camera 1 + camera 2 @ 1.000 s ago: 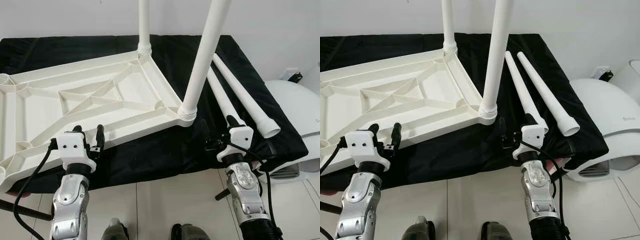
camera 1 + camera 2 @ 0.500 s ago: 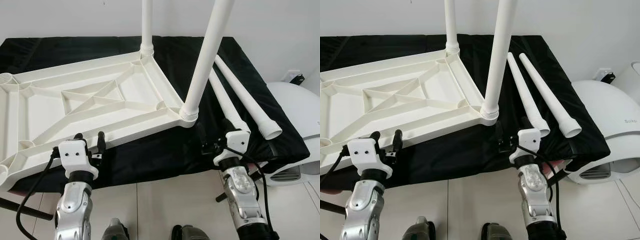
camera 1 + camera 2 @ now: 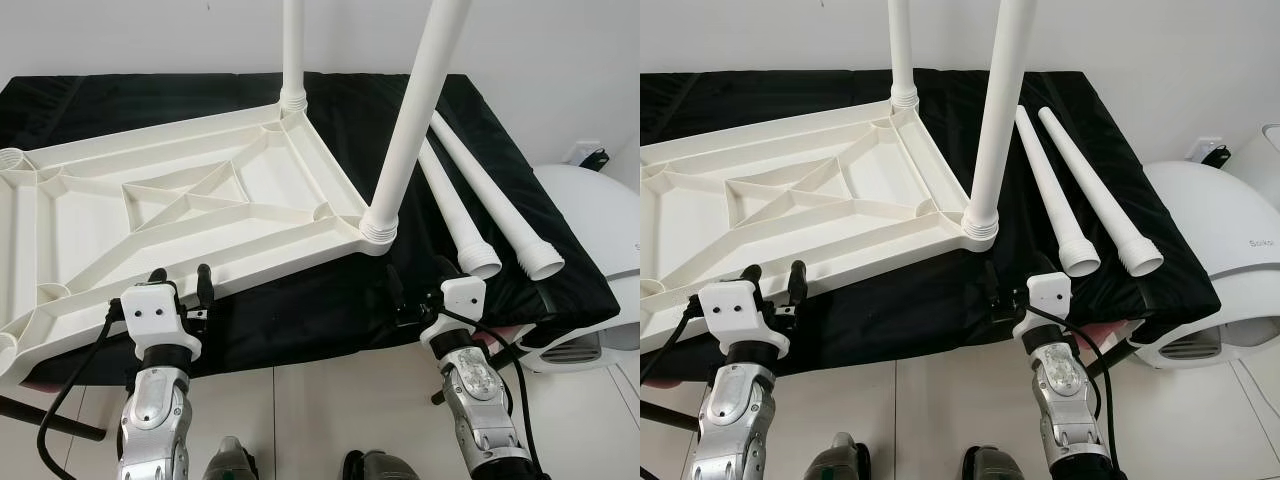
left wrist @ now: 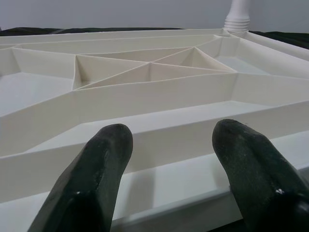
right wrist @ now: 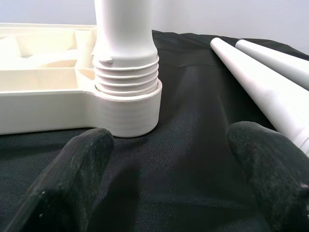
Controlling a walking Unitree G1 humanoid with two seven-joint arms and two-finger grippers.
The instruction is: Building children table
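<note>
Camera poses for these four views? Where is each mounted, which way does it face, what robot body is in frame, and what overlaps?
Left eye view: head, facing forward and down at the upturned tabletop; both silver arms in frame, left gripper, right gripper.
Right eye view: same head, same scene, also two loose legs.
Left wrist view: along open fingers at the tabletop ribs.
Right wrist view: along open fingers at the screwed-in near leg.
Shared: tabletop, legs, black cloth.

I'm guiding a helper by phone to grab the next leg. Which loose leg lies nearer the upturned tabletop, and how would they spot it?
On the black cloth lies the white upturned tabletop with two legs already standing in its corners. Just to the robot's right of it lie two loose white legs side by side. Take the inner leg, beside the near standing leg; the outer leg lies closer to the cloth's right edge.
</note>
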